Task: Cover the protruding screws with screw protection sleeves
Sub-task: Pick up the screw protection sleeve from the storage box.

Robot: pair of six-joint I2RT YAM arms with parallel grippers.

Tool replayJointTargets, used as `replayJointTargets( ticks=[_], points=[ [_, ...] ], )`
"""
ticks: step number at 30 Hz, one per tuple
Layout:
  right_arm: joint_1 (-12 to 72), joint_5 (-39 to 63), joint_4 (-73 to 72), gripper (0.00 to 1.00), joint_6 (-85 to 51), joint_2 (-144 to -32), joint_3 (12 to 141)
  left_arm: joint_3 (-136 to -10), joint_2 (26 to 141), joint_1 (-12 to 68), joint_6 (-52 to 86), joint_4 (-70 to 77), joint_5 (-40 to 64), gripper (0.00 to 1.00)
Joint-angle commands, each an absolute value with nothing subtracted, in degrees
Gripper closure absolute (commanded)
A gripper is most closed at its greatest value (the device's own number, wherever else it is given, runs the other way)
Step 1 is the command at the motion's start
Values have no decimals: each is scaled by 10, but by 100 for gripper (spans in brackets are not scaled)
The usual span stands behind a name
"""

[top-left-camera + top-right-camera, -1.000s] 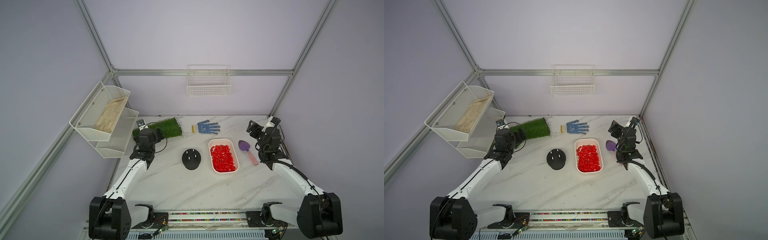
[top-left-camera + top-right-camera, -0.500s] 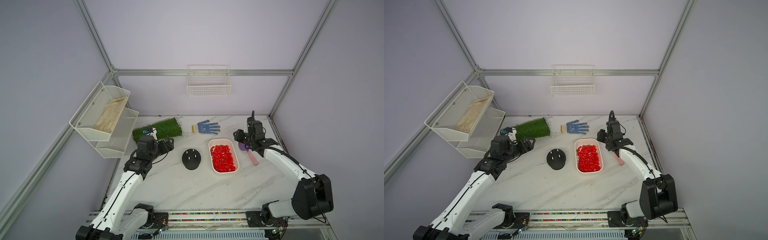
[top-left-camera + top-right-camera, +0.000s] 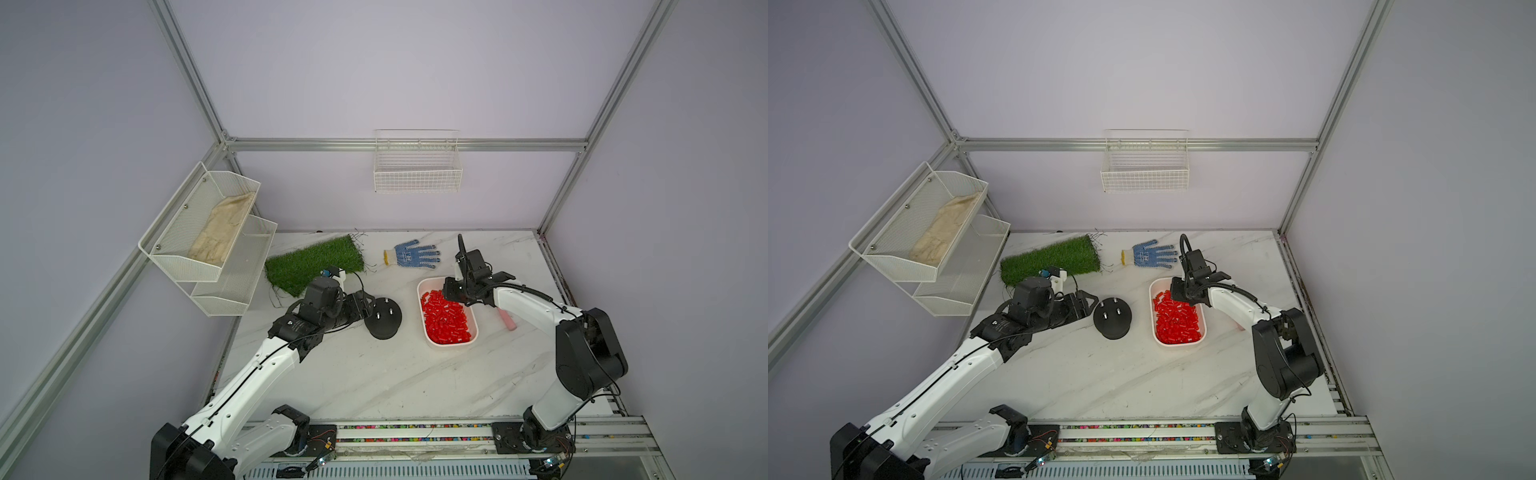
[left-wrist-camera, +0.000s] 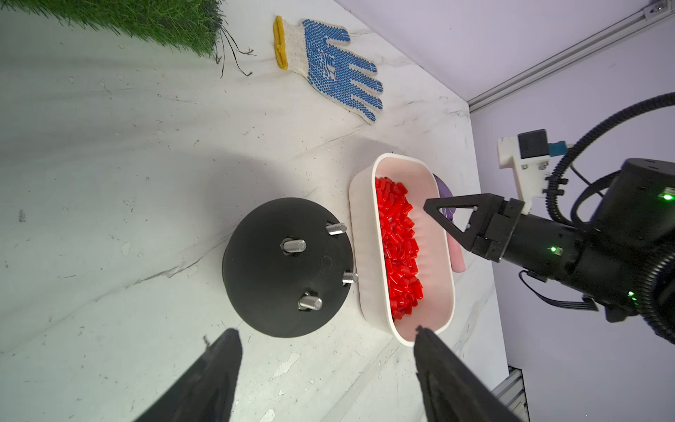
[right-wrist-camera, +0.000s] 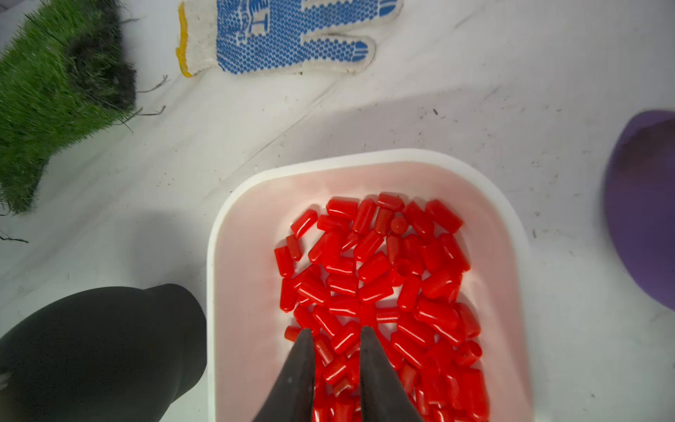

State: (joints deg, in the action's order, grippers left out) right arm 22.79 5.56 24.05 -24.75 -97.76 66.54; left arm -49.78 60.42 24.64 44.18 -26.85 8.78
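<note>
The only printing in view is a blue emblem on the palm of the blue-dotted glove (image 4: 328, 65); its characters are too small to read.

There is one black domed base (image 4: 263, 292) on the tabletop (image 3: 374, 374); four protruding screws (image 4: 294, 245) stand up from its top, all four bare metal. Just beside it is one white tray (image 5: 401, 155), holding a heap of red screw protection sleeves (image 5: 372, 270) too many to count. There is also one glove, one patch of green turf (image 3: 311, 266) and one purple scoop (image 5: 643, 204) on the far side of the tray. On the walls hang one wire basket (image 3: 417, 174) and one two-tier wire shelf (image 3: 183, 266), with a beige cloth (image 3: 222, 232) in its upper tier.

The left claw (image 4: 325, 330) is spread wide and holds nothing; it is well above the tabletop, just beside the base on the side away from the tray. The right claw (image 5: 335, 330) points down at the heap with its tips only a narrow gap apart; no sleeve is between them yet.
</note>
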Motion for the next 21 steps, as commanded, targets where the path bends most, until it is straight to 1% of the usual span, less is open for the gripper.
replayJointTargets(
  ticks=[1, 4, 13, 21],
  points=[
    [239, 81, 225, 74, -239, -995, 676, -503, 600, 252, 455, -254, 86, 24],
    [243, 86, 221, 74, -237, -1005, 681, -498, 600, 253, 460, -248, 92, 24],
    [255, 84, 230, 66, -219, -1040, 701, -497, 606, 255, 468, -246, 99, 24],
    [260, 86, 233, 66, -208, -1073, 718, -494, 603, 255, 470, -245, 99, 23]
  ],
)
